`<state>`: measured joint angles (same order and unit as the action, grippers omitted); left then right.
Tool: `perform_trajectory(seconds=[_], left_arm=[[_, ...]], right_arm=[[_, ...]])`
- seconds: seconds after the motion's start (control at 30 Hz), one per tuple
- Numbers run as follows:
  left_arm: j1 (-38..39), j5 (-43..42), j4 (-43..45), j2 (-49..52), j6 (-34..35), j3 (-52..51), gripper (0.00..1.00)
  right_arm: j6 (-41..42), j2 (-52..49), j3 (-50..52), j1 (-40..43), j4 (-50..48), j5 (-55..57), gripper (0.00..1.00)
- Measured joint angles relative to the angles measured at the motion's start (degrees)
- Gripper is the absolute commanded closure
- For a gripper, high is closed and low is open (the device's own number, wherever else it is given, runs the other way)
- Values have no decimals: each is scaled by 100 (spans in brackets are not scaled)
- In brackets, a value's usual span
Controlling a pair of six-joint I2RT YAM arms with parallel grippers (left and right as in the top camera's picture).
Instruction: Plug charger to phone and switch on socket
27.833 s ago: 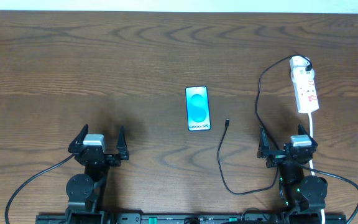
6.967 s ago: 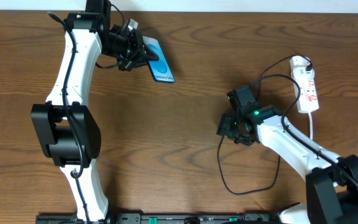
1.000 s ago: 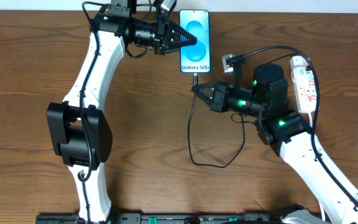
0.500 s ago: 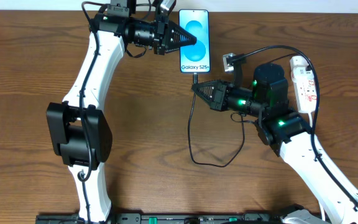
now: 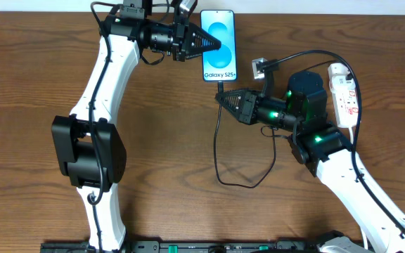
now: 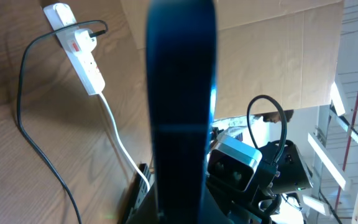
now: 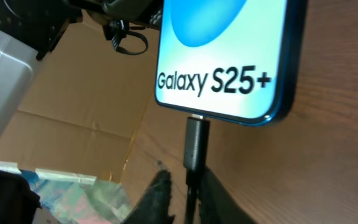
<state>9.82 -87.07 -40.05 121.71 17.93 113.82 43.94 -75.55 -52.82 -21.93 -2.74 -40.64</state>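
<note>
Your left claw (image 5: 208, 43) was clenched on the phone (image 5: 220, 60) at the desk's (image 5: 34, 105) far side, the charger (image 7: 196, 146) seated in its bottom port. Your right claw (image 7: 188, 183) straddled the cable; it was opening to release it. The socket (image 5: 346, 95) lay to the right, behind that claw, its long axis pointing away from you, nearest your right arm.

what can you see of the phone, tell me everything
The phone is a slim rectangle with a dark edge and a lit screen, white with blue shapes and the words "Galaxy S25+". It is screen up near the far edge of the table, bottom end towards the robot. The left gripper is shut on its left long edge. The black plug of the charger sits in its bottom port, with the right gripper open around the cable just below.
</note>
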Motion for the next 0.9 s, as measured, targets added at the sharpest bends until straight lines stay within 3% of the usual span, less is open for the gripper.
perform_trajectory(seconds=[0.07, 0.17, 0.37, 0.6, 0.73, 0.9], left_arm=[[4, 0, -17, 0, -4, 0, 93], [22, 146, -20, 0, -20, 0, 93], [22, 1226, -704, 0, -42, 0, 93], [114, 2594, -1915, 0, -645, -120, 92], [339, 3104, -1991, 0, -925, -546, 93], [621, 3523, -1858, 0, -1126, -1091, 93]], right_arm=[[-2, 2, -2, 13, -28, 39, 44], [22, 2, -2, 39, 166, 44, 29], [-85, 2, -15, 39, 905, 122, 19], [-437, 2, -17, 214, 1781, 319, 10], [-640, 4, -17, 638, 2208, 413, 1], [-966, 4, -17, 1169, 2868, 450, 1]])
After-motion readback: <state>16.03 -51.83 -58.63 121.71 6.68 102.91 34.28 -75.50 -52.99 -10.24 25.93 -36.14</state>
